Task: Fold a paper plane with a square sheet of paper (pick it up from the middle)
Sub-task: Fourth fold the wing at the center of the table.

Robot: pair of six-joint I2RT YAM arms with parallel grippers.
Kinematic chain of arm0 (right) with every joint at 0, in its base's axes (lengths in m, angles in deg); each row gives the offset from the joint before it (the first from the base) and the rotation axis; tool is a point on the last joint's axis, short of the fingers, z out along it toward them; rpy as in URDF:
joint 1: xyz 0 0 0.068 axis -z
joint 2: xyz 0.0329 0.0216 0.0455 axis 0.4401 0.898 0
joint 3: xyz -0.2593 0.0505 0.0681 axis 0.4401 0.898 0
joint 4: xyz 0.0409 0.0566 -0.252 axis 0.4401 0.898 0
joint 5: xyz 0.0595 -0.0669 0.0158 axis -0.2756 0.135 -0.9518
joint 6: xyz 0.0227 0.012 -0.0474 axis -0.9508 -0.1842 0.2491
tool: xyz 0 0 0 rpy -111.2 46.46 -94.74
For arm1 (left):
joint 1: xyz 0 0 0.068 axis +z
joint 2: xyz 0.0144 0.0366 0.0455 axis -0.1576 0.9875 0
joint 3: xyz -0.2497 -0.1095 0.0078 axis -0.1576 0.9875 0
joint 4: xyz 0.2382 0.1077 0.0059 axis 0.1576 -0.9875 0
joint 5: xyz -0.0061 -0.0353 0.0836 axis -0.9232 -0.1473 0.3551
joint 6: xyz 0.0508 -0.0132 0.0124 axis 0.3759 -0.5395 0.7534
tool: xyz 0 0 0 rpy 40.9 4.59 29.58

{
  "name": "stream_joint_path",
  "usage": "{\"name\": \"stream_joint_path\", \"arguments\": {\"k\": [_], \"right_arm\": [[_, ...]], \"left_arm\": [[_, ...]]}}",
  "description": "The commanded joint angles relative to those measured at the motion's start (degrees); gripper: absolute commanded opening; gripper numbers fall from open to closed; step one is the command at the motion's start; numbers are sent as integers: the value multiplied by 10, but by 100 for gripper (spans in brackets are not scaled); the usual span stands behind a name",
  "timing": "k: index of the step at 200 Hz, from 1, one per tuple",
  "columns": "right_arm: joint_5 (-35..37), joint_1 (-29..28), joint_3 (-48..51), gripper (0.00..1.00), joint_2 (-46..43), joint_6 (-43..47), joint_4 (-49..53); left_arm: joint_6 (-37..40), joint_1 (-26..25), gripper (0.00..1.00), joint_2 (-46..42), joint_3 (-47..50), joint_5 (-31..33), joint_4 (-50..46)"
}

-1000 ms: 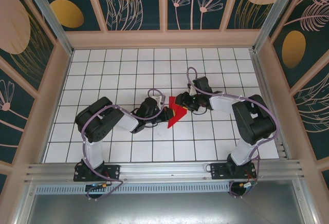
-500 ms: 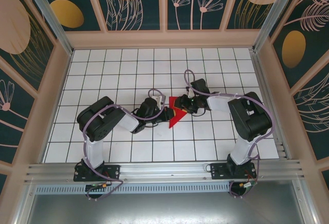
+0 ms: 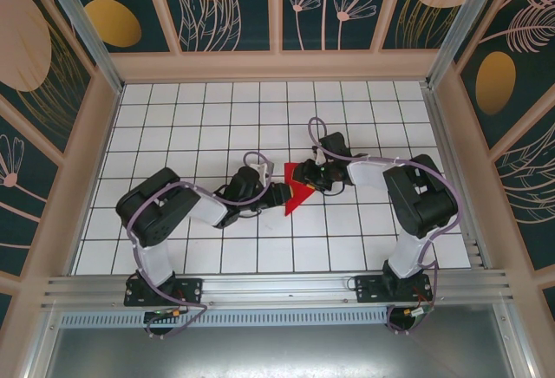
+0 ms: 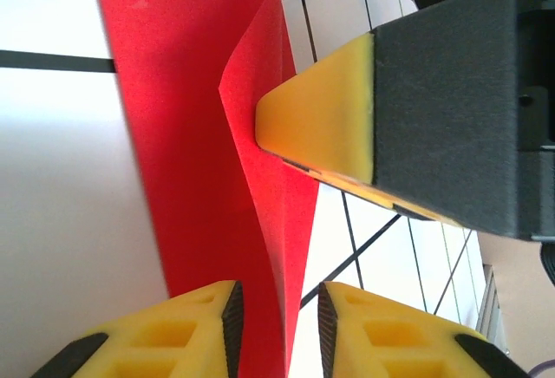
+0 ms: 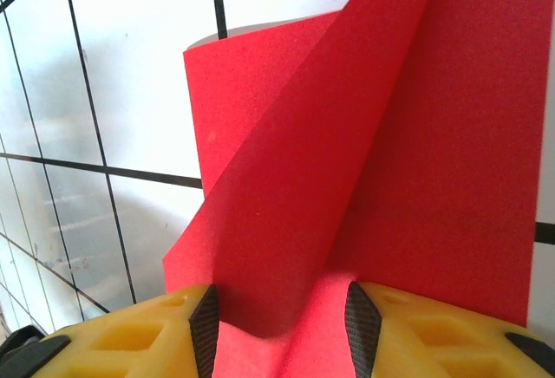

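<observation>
**Uncreased fold at risk of springing open or setting crooked**

Nearest the arm bases, the left gripper is seen with its yellow fingers set a little apart. A standing edge of the square sheet of paper passes between them, and a narrow gap is visible beside one pad, so the paper is not judged to be clamped there. The sheet itself is found at the middle of the tiled table, between the two grippers, partly flat and partly lifted — one flap is raised and curled over the rest, with no sharp crease to be seen. Just beyond, the right gripper is held with its fingers part-way apart and the bend of the paper reaching into the space between them, touching only one pad; a true grip is not had there.

With so little hold on the near side, the flap may be sprung back flat, or dragged askew, if either arm is moved before the fold is pressed down. A crooked crease would be carried into every later fold. If the far fingers are closed on the bunched bend, a stray crumple may be set. The thin sheet could also be slid across the tiles — or torn — should the grippers be drawn in opposing directions.
</observation>
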Motion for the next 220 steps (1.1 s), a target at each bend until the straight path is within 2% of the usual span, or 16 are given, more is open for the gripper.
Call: {"name": "stream_joint_path", "arguments": {"k": [1, 19, 35, 69, 103, 164, 220], "right_arm": [[52, -7, 1, 47, 31, 18, 45], [65, -10, -1, 47, 35, 23, 54], [75, -13, -4, 49, 40, 26, 61], [92, -19, -9, 54, 51, 26, 73], [108, -22, -18, 56, 65, 16, 90], [116, -22, -22, 56, 77, 4, 101], [118, -23, -19, 56, 83, 6, 103]], "left_arm": [[15, 7, 32, -47, 19, 36, -44], [20, 10, 31, -79, 25, 46, -49], [19, 10, 27, -82, 18, 24, -28], [2, 9, 15, -42, -3, -22, 30], [-10, 9, 9, -9, -17, -52, 60], [-8, 8, 4, 26, -29, -45, 28], [-12, 8, 4, 42, -34, -37, 14]]}}
